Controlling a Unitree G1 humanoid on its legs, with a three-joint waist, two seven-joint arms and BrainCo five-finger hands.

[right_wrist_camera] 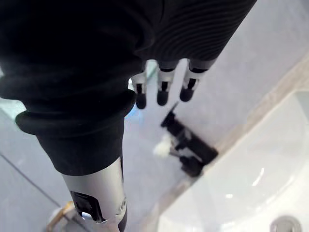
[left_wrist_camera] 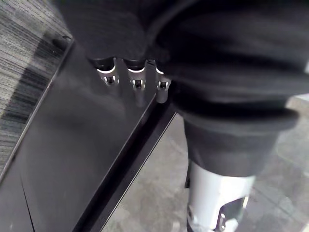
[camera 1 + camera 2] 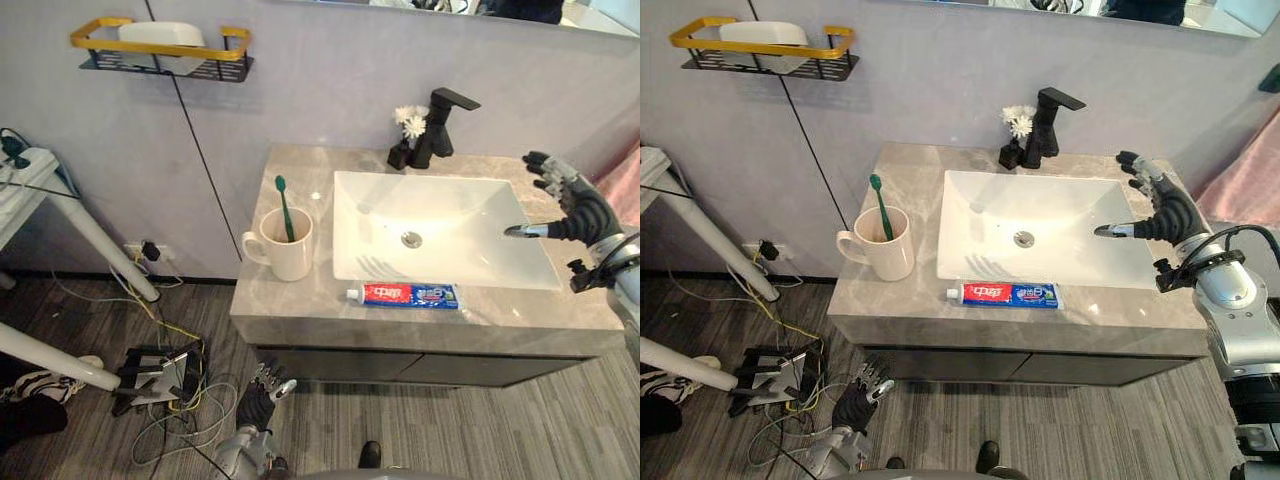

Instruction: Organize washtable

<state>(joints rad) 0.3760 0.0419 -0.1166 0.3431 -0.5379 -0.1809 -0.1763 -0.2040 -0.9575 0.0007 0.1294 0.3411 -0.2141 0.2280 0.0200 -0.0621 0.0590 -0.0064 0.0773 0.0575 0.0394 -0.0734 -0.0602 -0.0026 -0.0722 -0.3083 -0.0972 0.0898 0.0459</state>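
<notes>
Grey stone counter [image 3: 295, 175] carrying a white basin [image 3: 470, 235] across its right part, mug [image 3: 285, 250] standing at its left beside the basin, toothpaste [image 3: 405, 294] lying along the front edge, black faucet [image 3: 440, 125] and small vase [image 3: 400, 155] standing at the back.

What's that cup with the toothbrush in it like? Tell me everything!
The cup is a creamy-white mug that looks ceramic, with a loop handle on its left side. It stands upright on the grey stone-look counter, left of the white sink and apart from it. A green toothbrush stands inside, slightly tilted, brush end up. Only the counter and toothbrush touch it.
</notes>
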